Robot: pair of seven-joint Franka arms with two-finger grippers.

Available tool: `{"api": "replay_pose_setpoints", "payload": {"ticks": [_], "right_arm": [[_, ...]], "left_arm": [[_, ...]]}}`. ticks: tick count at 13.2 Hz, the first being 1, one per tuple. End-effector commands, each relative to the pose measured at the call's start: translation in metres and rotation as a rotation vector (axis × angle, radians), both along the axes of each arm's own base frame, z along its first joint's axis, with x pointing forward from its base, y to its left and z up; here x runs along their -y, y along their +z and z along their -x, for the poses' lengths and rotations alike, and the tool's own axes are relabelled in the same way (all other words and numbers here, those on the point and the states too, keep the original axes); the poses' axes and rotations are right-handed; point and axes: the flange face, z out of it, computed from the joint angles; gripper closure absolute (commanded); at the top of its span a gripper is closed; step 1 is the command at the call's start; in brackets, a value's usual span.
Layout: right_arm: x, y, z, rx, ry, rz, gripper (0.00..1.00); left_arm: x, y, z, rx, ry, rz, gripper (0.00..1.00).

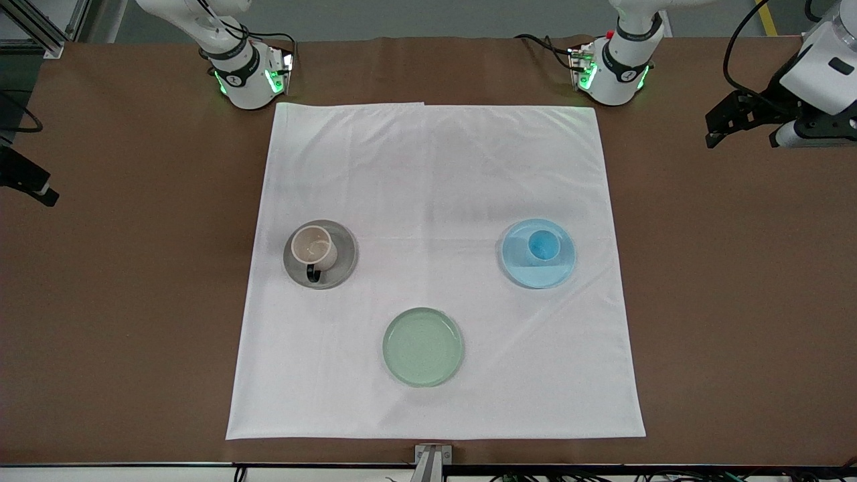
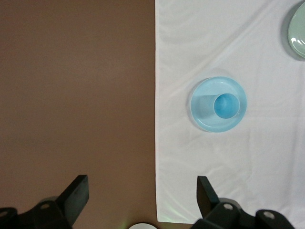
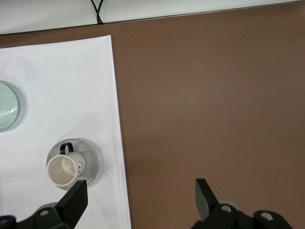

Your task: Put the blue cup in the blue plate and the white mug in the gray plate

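Cloth [image 1: 435, 201], white and square, covers the middle of the brown tabletop [image 1: 134, 268]; all tableware sits on it.

Toward the right arm's end of the cloth, the gray plate [image 1: 341, 268] lies near that cloth edge. The white mug [image 1: 313, 246] stands upright in it, its dark handle pointing toward the front camera.

Near the cloth edge closest to the front camera, midway along it, lies a pale green plate [image 1: 423, 347] with nothing on it.

Toward the left arm's end of the cloth, the blue plate [image 1: 535, 271] lies near that cloth edge. The blue cup [image 1: 543, 245] stands upright in it, mouth up.

The right gripper [image 3: 140, 198] hangs over bare tabletop just off the cloth edge at the right arm's end, jaws spread wide and holding nothing. In the front view only a dark part of it shows at the frame edge.

The left gripper [image 2: 143, 193] hangs over the cloth edge at the left arm's end, jaws spread wide and holding nothing.
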Motion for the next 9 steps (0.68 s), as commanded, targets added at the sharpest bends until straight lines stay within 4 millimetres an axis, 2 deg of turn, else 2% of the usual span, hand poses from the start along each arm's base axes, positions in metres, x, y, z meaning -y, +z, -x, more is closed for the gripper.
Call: {"api": "replay_pose_setpoints", "payload": {"ticks": [1, 9], "right_arm": [[0.0028, 0.0027, -0.0003, -0.003, -0.002, 0.009, 0.00], [0.0028, 0.0027, -0.0003, -0.003, -0.005, 0.008, 0.00]], "left_arm": [[0.0001, 0.0020, -0.0007, 0.005, 0.014, 0.016, 0.00], [-0.0066, -0.0002, -0.0030, 0.002, 0.033, 0.010, 0.00]]}}
